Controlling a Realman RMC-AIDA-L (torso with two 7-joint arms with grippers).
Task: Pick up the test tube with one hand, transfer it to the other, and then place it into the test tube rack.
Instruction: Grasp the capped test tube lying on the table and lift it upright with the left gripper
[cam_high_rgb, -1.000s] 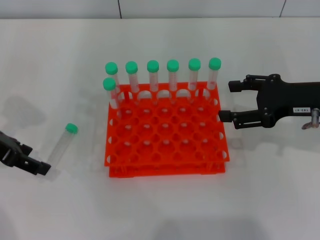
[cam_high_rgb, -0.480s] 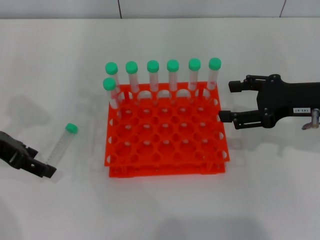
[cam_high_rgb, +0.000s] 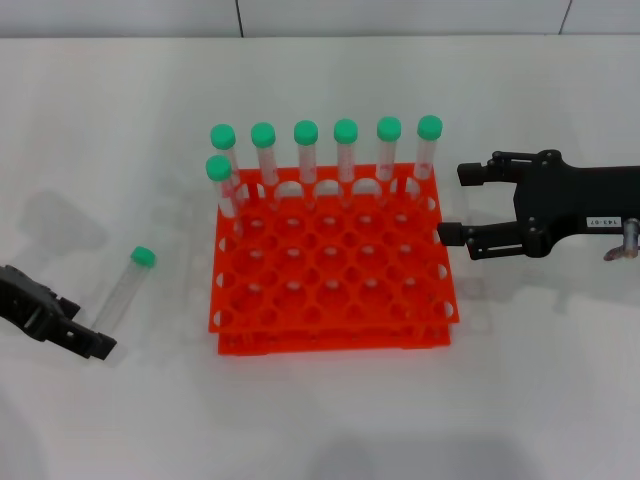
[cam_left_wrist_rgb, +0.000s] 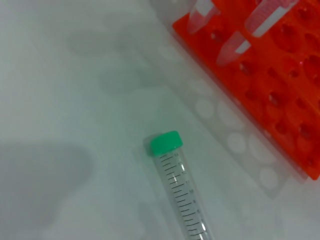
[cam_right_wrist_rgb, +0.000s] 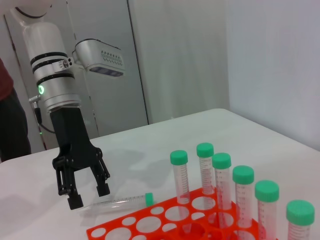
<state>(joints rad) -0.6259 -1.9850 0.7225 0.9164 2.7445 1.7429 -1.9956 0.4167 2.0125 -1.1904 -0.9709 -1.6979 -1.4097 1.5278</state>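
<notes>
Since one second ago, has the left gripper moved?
Yes. In the head view the left gripper has shifted slightly toward the orange test tube rack, closing in on the tapered end of the lying test tube.

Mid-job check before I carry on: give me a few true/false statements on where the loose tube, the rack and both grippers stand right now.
1. The test tube lies flat on the table, on the left of the test tube rack. True.
2. The left gripper is shut on that tube. False: its fingers are open and hover over the tube's tapered end, not gripping it.
3. Seven capped tubes stand upright in the rack. True: six along the back row, one in the next row at the left.
4. The right gripper holds a tube. False: it is open, holding nothing, beside the rack's right edge.
5. The loose tube's green cap is missing. False: the cap is on.
</notes>
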